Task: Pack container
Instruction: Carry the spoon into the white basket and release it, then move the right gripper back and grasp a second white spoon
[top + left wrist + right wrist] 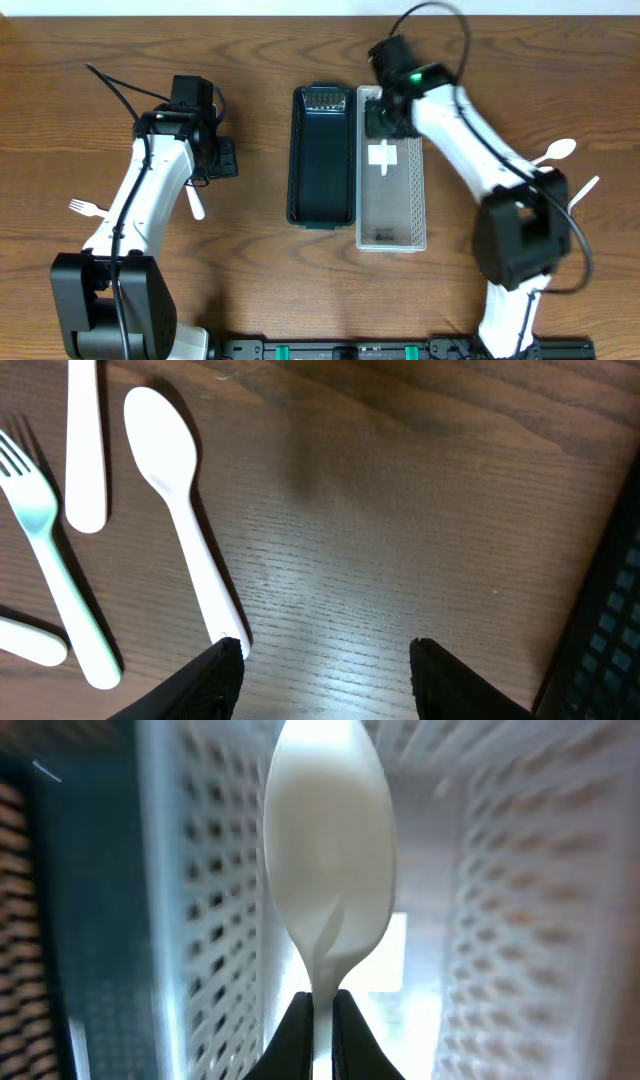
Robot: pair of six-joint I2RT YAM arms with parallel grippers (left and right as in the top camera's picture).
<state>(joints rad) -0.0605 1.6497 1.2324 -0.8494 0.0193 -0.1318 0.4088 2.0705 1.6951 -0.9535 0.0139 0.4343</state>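
A white perforated container (pixel 392 215) stands beside a dark teal one (pixel 322 160) at mid-table. My right gripper (pixel 381 120) hangs over the white container's far end, shut on the handle of a white spoon (pixel 330 860). In the right wrist view the gripper (pixel 325 1020) holds the spoon about level between the perforated walls (pixel 210 920). My left gripper (pixel 222 158) is open to the left of the teal container. In the left wrist view its gripper (pixel 325 660) is over bare wood. A white spoon (pixel 170 470) lies by its left fingertip (pixel 225 665).
A pale green fork (pixel 50 550) and two more white handles (pixel 85 440) lie left of the spoon. The teal container's wall (pixel 610 630) is at that view's right edge. On the table's right side lie a white spoon (pixel 555 152) and another white utensil (pixel 585 190).
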